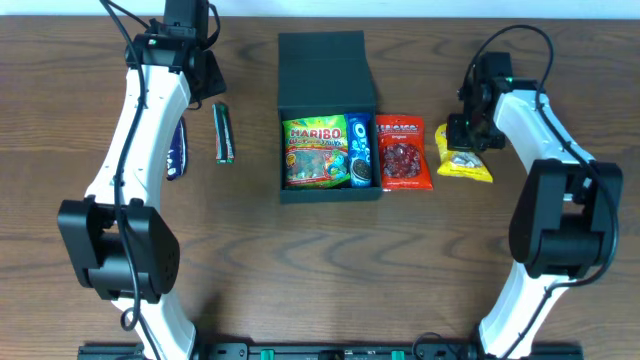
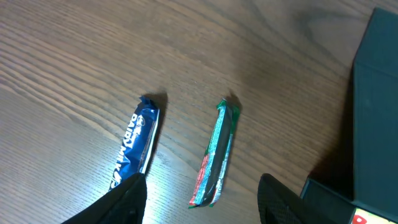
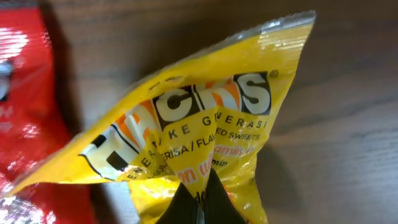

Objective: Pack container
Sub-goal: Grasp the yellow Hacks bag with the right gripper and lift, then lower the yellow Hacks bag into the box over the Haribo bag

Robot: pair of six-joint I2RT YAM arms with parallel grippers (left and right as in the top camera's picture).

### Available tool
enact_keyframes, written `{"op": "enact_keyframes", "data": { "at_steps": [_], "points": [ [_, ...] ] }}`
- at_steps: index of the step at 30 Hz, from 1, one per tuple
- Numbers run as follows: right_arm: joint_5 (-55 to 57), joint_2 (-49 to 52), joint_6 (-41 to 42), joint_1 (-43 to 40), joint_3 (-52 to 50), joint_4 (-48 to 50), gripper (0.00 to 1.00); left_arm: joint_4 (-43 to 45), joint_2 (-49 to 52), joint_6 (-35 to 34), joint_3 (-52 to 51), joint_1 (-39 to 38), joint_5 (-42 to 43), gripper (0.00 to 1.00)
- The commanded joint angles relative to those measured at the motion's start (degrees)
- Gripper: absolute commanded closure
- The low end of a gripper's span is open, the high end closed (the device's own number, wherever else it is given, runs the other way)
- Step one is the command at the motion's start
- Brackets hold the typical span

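— So, how much is packed?
— A Haribo bag (image 1: 315,153) and blue packet (image 1: 359,150) are seen inside the container (image 1: 320,62), central on the desk (image 1: 60,300). Left out: red packet (image 1: 404,152) beside it, yellow packet (image 3: 205,118) pinched by the right end effector (image 3: 199,200), blue bar (image 2: 137,146) and green bar (image 2: 217,155) near the spread left end effector (image 2: 200,202).

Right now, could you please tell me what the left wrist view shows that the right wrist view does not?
Only the left wrist: the left gripper, open, a blue chocolate bar, a green bar and the container at the edge. Only the right wrist: the right gripper shut on a yellow packet, a red packet beside it. Both: the wooden table.
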Motion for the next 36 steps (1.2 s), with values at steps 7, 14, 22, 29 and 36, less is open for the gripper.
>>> {"op": "enact_keyframes", "data": {
  "at_steps": [7, 14, 22, 29, 36],
  "points": [
    [-7.0, -4.8, 4.0, 4.9, 18.3, -8.7, 0.99, 0.2, 0.9, 0.4, -0.4, 0.2, 0.1, 0.41],
    [-10.5, -6.8, 13.4, 15.6, 21.3, -7.3, 0.99, 2.1, 0.4, 4.0, -0.1, 2.3, 0.0, 0.37],
    [-6.3, -1.8, 24.8, 30.0, 21.3, -3.9, 0.99, 2.9, -1.0, 4.0, -0.1, 6.0, 0.7, 0.35],
    [-4.6, 2.8, 31.8, 35.6, 21.3, -5.0, 0.99, 2.6, -1.0, 4.0, -0.1, 6.2, 2.1, 0.35],
    [0.3, 3.9, 34.9, 37.9, 21.2, -5.5, 0.99, 2.6, -1.0, 4.0, -0.1, 6.2, 4.3, 0.35]
  ]
}}
